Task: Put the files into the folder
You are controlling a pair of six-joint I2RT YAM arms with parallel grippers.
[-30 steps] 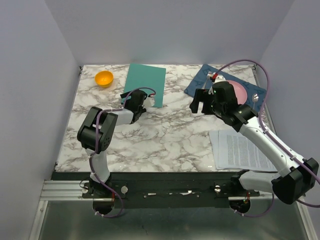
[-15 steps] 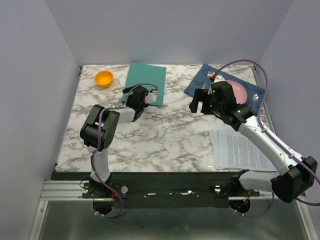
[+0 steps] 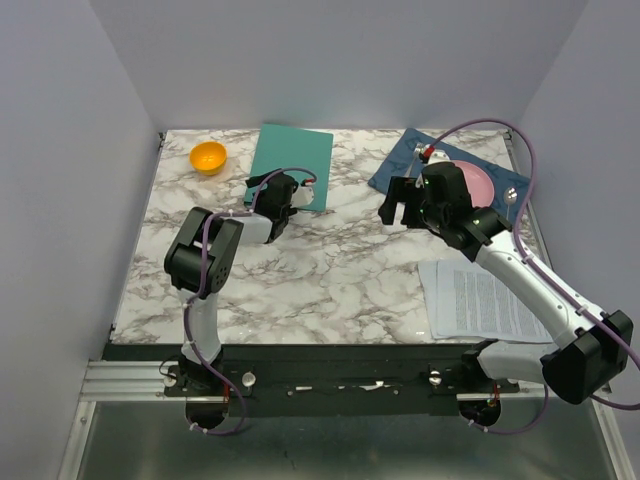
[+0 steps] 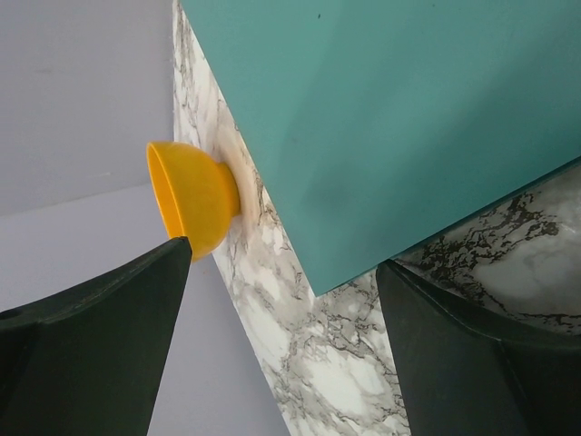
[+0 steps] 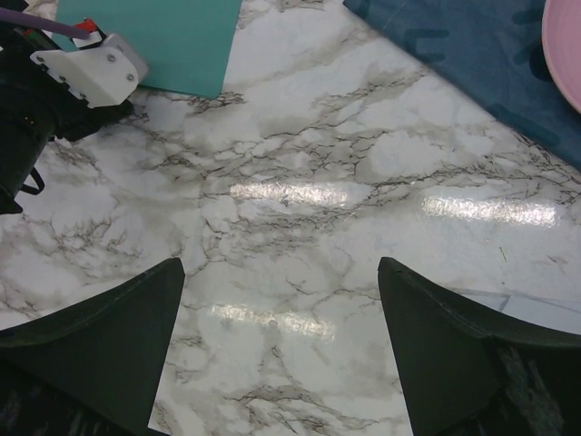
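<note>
The teal folder (image 3: 292, 160) lies shut and flat at the back of the table, left of centre. My left gripper (image 3: 288, 192) is low at its near edge. In the left wrist view the left gripper (image 4: 283, 254) is open and empty, with a corner of the folder (image 4: 408, 109) between its fingers. The files (image 3: 480, 300), printed white sheets, lie at the near right; a corner shows in the right wrist view (image 5: 536, 309). My right gripper (image 3: 393, 205) hovers open and empty over bare marble mid-table (image 5: 280, 263), right of the folder (image 5: 154, 36).
An orange bowl (image 3: 208, 157) stands left of the folder, also in the left wrist view (image 4: 191, 195). A dark blue placemat (image 3: 420, 160) with a pink plate (image 3: 472, 180) lies at the back right. Grey walls enclose the table.
My left gripper has moved a little away from me, up to the folder's near edge, and the folder has shifted slightly back. The right arm has barely moved.
</note>
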